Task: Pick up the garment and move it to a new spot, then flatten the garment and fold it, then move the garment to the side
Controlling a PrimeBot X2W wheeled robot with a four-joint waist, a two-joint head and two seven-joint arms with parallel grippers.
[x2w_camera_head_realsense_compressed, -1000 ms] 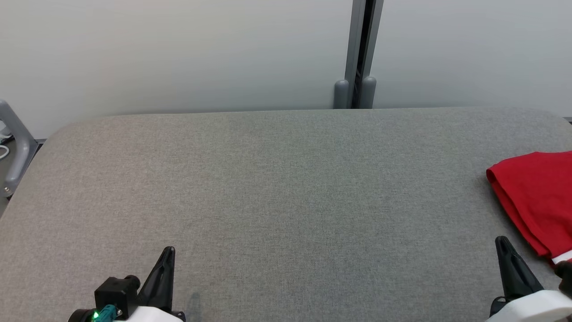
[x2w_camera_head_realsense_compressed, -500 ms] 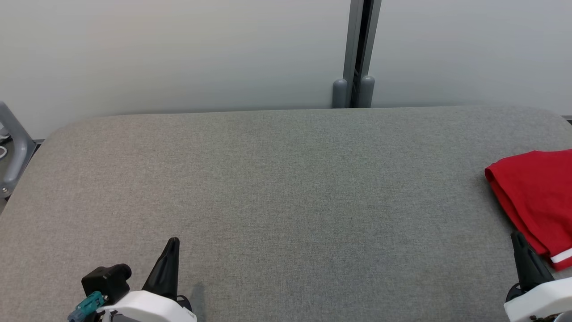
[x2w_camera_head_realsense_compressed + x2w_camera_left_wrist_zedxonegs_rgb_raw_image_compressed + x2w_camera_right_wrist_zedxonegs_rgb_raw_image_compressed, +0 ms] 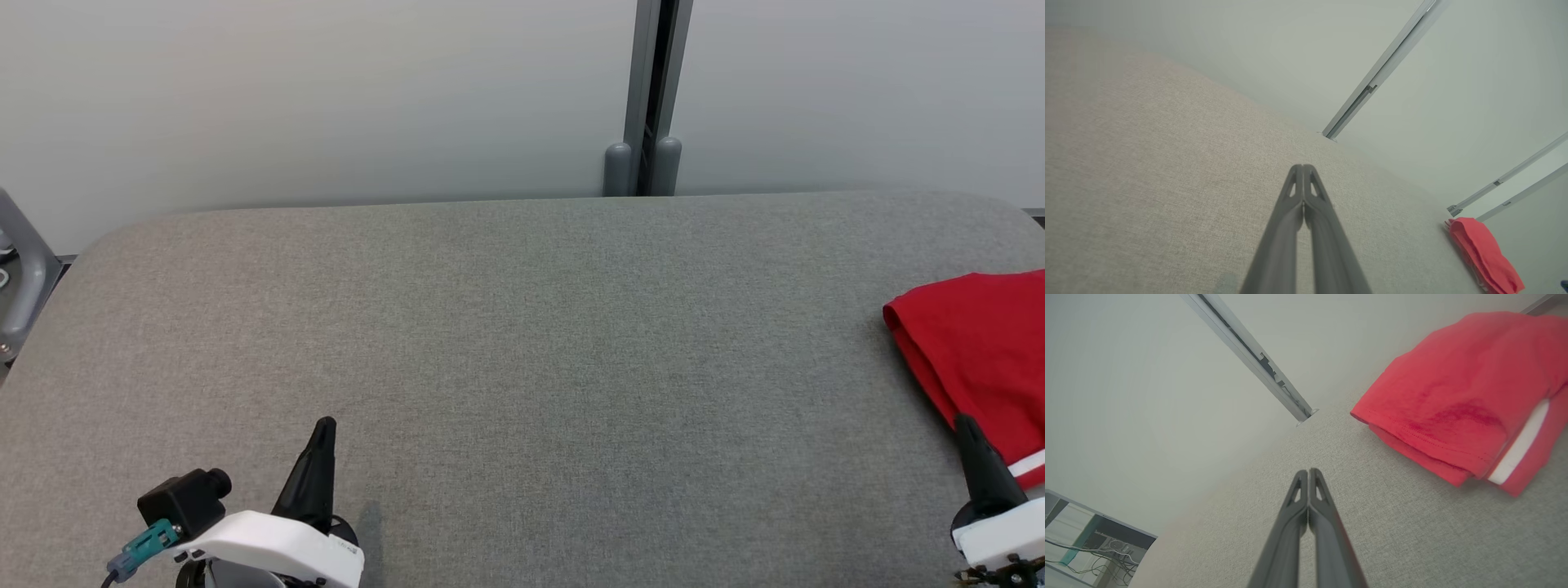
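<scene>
Garment [image 3: 980, 351] folded, aside on tabletop [image 3: 522, 343]. Right jaws just beside garment, left jaws well apart; both pinched together, empty. Task looks finished.

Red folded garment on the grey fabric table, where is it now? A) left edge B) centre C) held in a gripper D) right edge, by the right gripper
D: the folded red garment lies at the grey fabric table's right edge, just past the shut right gripper.

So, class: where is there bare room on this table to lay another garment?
The grey table is bare from its left edge across to the folded red garment at the right edge. Crowded there: the right gripper sits beside the garment. The left gripper stands near-left.
</scene>
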